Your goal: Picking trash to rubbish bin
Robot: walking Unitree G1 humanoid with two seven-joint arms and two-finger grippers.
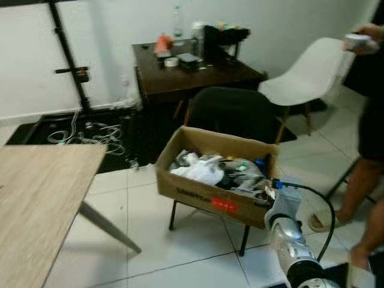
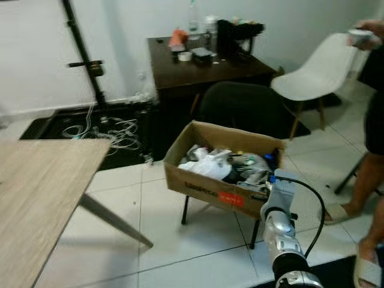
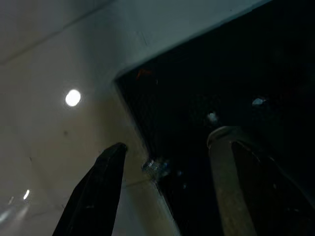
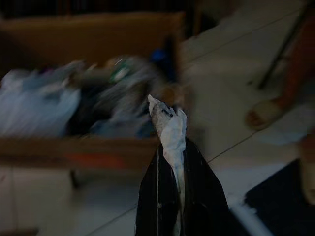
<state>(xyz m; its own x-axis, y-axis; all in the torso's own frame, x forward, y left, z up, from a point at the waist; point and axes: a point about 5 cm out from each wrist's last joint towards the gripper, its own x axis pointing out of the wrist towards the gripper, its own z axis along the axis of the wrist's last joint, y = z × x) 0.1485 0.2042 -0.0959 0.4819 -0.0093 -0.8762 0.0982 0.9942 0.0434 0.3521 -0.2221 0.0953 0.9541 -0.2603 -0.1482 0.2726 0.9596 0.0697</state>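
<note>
Paper is what I have pinched between the right gripper's (image 4: 173,162) pressed-together black fingers: a crumpled white scrap (image 4: 170,129), soft and creased, held just short of the cardboard box (image 1: 207,195) that serves as the bin. That box sits on a dark chair (image 1: 231,111) and already holds a heap of white plastic bags and shiny wrappers, so I judge only the drop is left. My left gripper (image 3: 162,191) hangs idle, jaws spread over pale floor.

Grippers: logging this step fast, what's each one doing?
Left gripper: open, holding nothing.
Right gripper: shut on crumpled paper.
</note>
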